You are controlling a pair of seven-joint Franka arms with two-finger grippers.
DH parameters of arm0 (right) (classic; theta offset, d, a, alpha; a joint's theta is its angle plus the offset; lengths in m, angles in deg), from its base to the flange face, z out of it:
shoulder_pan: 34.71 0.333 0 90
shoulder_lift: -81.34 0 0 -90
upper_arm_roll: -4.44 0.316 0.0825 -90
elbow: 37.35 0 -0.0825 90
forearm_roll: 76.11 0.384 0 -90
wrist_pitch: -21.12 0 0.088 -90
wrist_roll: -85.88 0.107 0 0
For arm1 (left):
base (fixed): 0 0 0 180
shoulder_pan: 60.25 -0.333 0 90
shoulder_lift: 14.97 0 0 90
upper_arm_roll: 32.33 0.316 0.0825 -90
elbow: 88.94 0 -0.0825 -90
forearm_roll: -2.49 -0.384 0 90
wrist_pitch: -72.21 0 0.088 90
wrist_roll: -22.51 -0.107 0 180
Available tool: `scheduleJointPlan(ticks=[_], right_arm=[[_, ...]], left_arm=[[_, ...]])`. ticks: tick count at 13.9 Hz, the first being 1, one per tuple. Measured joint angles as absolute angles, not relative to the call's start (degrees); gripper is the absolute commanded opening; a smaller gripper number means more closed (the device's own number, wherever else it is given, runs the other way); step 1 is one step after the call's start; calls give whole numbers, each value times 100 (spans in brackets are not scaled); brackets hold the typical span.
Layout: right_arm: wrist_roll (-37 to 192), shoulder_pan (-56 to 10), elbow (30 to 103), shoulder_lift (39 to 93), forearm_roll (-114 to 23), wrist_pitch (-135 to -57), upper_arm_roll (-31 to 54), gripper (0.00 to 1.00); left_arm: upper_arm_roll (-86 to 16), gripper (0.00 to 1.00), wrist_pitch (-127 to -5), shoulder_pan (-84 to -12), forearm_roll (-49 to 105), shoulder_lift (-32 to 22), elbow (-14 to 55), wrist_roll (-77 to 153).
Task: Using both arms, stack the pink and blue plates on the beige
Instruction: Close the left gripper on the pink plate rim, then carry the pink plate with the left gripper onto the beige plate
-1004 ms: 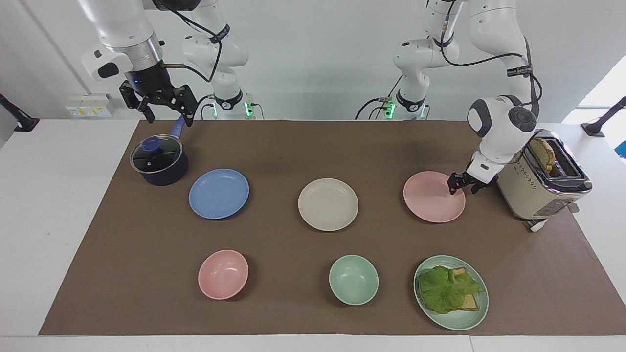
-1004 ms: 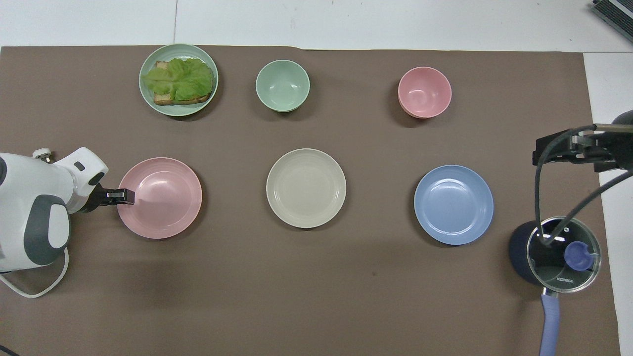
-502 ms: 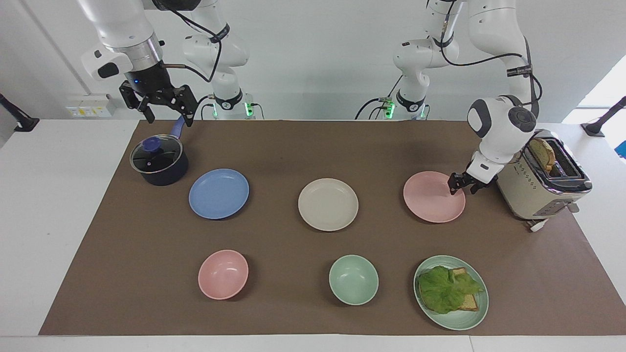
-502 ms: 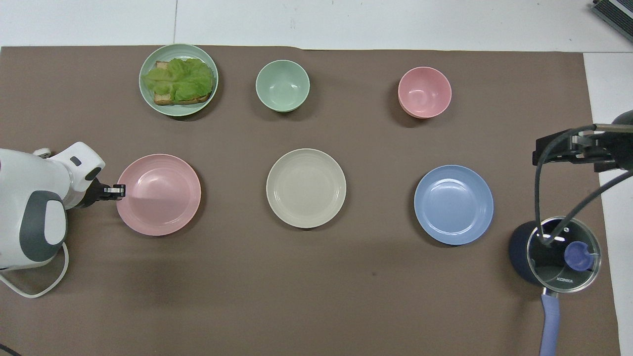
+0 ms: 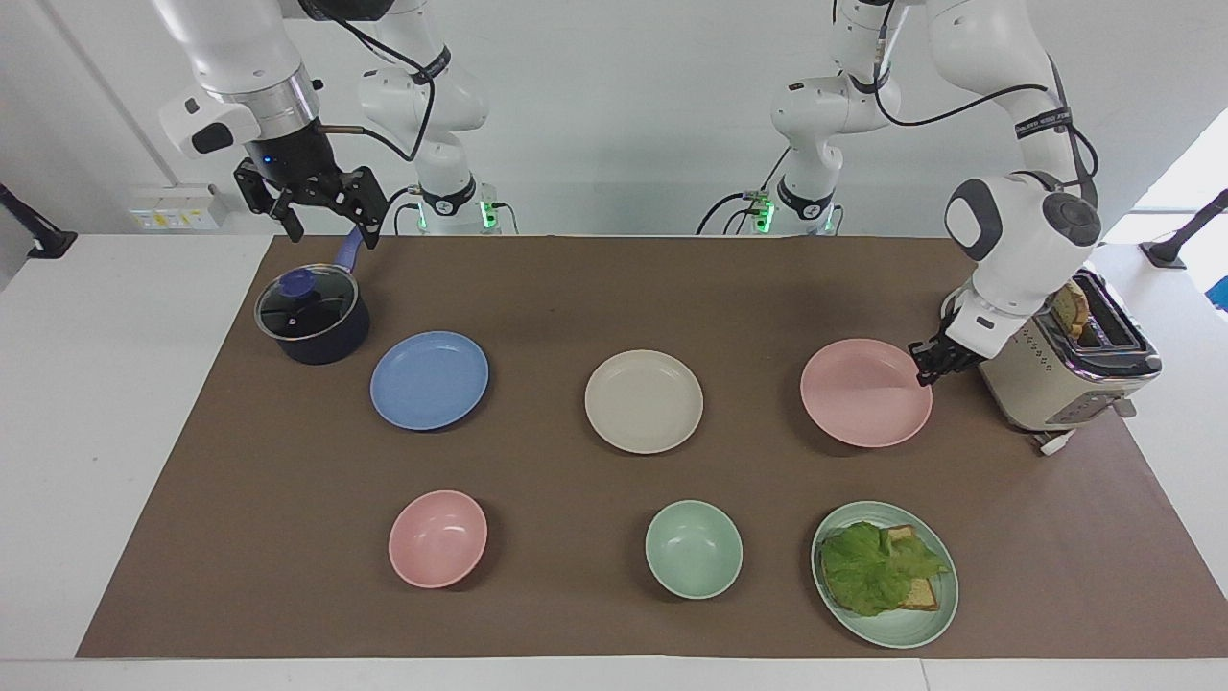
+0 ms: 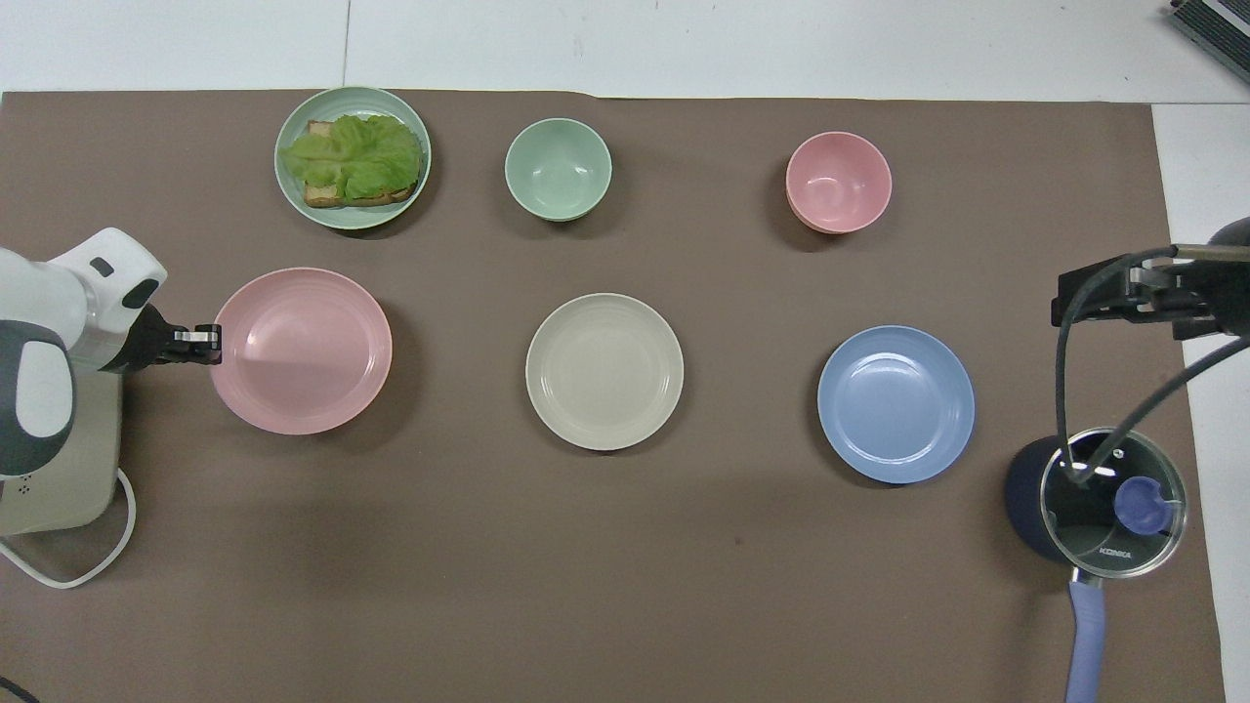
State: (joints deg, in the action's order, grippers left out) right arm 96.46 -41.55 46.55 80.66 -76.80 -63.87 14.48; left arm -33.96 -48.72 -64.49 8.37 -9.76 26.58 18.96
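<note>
Left pincer [image 5: 929, 369] pinches the pink plate [image 5: 863, 393] by its rim alone; it may tip loose. Right pincer [image 5: 317, 206], spread, waits over the pot [image 5: 312, 317].

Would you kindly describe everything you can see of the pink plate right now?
The pink plate is round, shallow and glossy, pale pink with faint rings inside its raised rim, and empty. It looks like plastic or similar. The left gripper is shut on its rim at the edge toward the toaster, and the plate appears lifted and tilted, its shadow showing on the brown mat beneath. It sits toward the left arm's end of the table, beside the beige plate.
</note>
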Motion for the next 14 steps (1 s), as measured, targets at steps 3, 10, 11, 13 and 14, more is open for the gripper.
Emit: scheduleJointPlan(ticks=[3,10,11,13,14], right_arm=[[9646,-4155,4655,8066,-7680,-6387,1448,100],[9646,-4155,4655,8066,-7680,-6387,1448,100],[9646,-4155,4655,8066,-7680,-6387,1448,100],[9646,-4155,4655,8066,-7680,-6387,1448,100],[9646,-4155,4655,8066,-7680,-6387,1448,100]], left_arm=[[-3513,0,-4345,-6397,931,-1067,2306,2373],[-3657,0,-4540,-4821,1000,-1265,2273,4857],[-3660,0,-4722,-4579,1001,-1263,2276,5205],[-3665,0,-5101,-4087,1002,-1228,2316,5779],[-3667,0,-5326,-3857,1002,-1165,2360,6007]])
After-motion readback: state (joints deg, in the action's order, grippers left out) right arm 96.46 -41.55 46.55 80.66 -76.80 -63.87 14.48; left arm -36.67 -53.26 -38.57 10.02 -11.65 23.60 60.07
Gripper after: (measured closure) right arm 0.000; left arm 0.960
